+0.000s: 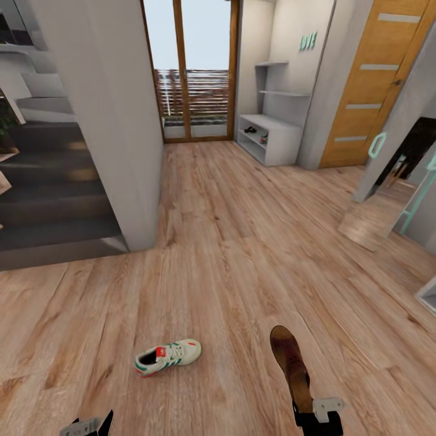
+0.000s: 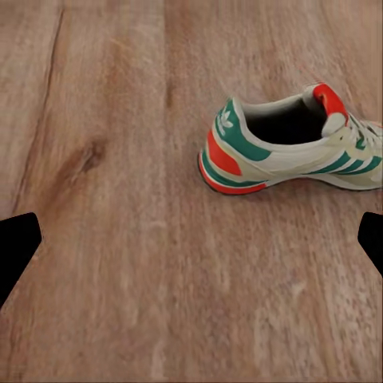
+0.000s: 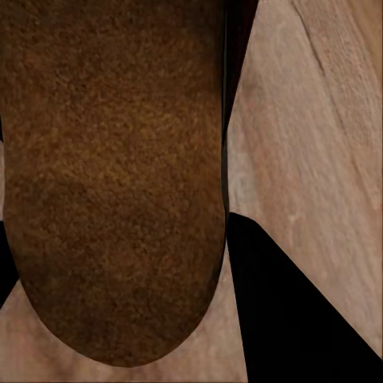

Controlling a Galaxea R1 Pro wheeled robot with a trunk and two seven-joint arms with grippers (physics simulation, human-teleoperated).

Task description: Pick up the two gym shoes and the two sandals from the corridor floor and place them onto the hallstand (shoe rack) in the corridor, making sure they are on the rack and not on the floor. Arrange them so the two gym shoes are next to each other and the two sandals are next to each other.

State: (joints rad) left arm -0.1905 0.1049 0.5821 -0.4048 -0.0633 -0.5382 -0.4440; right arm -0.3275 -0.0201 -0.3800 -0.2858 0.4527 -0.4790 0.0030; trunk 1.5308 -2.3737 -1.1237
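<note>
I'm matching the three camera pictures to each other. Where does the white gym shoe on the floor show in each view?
Head view: gym shoe lies low and left of centre, on its sole.
Left wrist view: gym shoe at the upper right, heel nearest the middle.
Right wrist view: not in it; a brown sandal shows.
Shared landmark: the wood-plank corridor floor.

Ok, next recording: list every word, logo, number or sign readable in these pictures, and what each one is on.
"LOVE": teal letters on the wall above the hallstand, small and blurred, so this is a likely reading.
Trefoil logo, no legible word: on the heel side of the gym shoe.
No numbers or other signs are readable.
</note>
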